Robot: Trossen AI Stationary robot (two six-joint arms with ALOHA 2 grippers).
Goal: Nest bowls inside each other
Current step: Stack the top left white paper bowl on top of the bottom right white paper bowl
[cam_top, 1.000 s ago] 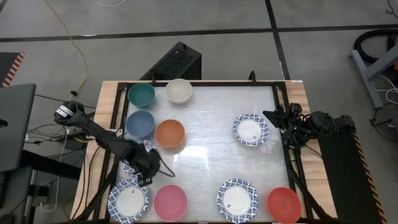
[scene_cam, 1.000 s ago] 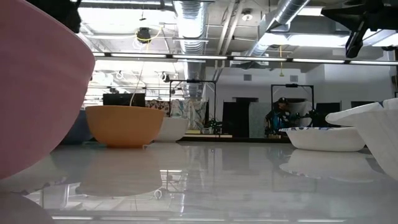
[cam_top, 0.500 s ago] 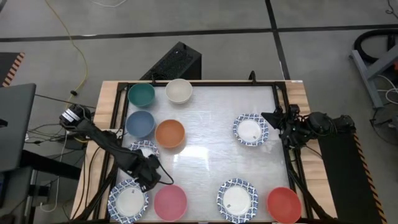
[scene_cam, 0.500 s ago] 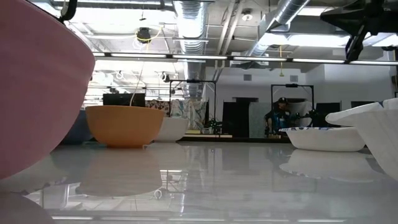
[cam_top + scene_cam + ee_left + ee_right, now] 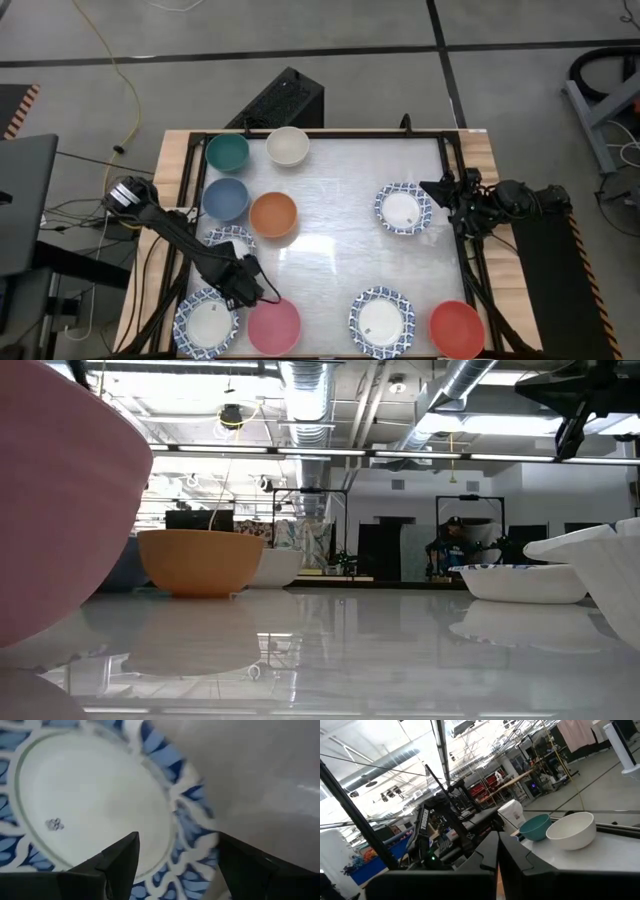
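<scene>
- The table (image 5: 330,190) has a pale, glossy top that mirrors the bowls in the low view; behind it is a large workshop hall with pipes and lamps on the ceiling.
- Ten bowls lie apart on it and none is nested yet.
- The left gripper (image 5: 240,285) hangs over the near left corner, between three bowls: a patterned-rim bowl (image 5: 207,322) at about 7 o'clock from it, the pink bowl (image 5: 274,325) at about 5 o'clock, and another patterned-rim bowl (image 5: 231,241) at 12 o'clock.
- In the left wrist view its fingers (image 5: 117,862) stand wide apart and empty, straddling the rim of a patterned bowl (image 5: 85,795) directly beneath.
- The right gripper (image 5: 440,189) waits at the right edge, closed and holding nothing, just beside a patterned-rim bowl (image 5: 402,209).
- The left arm is clearly nearer to the corner bowls.
</scene>
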